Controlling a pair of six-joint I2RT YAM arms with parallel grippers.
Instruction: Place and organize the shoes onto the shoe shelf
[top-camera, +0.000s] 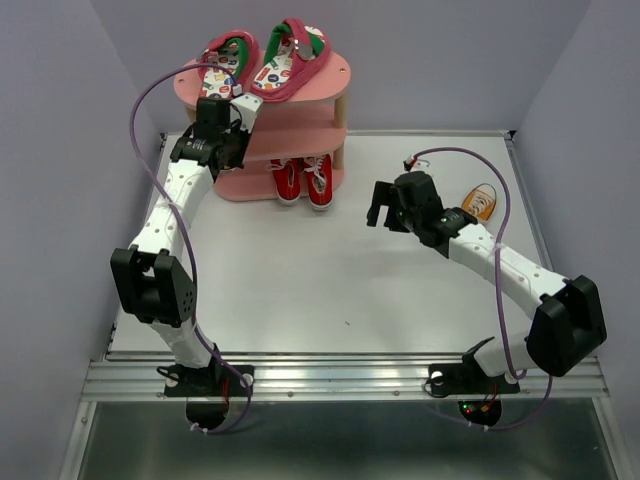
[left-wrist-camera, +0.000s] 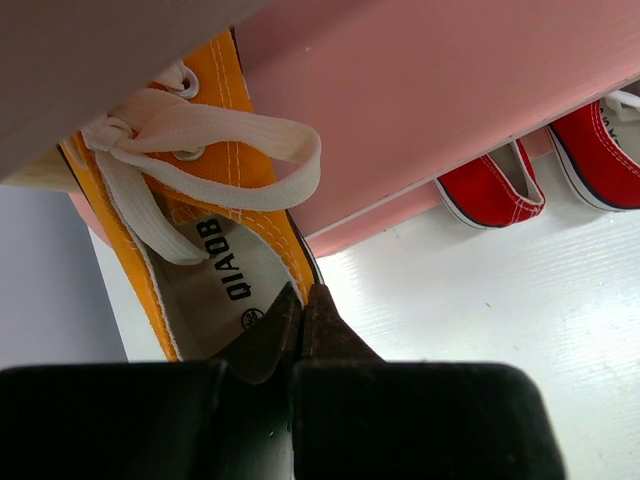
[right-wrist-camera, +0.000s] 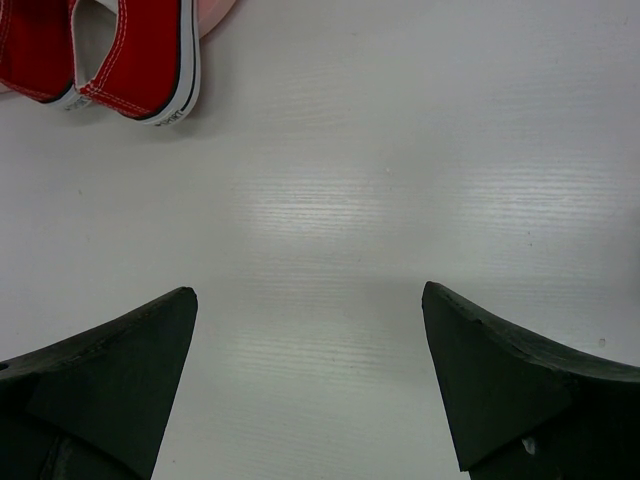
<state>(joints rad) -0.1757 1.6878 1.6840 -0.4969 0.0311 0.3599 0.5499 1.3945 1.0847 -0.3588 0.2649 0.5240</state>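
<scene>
Shoes, top view: flip-flops (top-camera: 265, 62) on top tier of shoe shelf (top-camera: 335, 78), red sneakers (top-camera: 304, 178) at its foot, spare orange sneaker (top-camera: 481, 201) loose at right. Left wrist alone shows left gripper (left-wrist-camera: 303, 300) clamped on collar of orange sneaker (left-wrist-camera: 215, 190) under a board: push fully in, level, then release. Right wrist: right gripper (right-wrist-camera: 308, 290) spread wide, empty.

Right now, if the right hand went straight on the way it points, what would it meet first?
Probably the bare white table: the open right hand frames only that surface. The red sneakers lie up and left of that line, though depth is hard to judge.
</scene>
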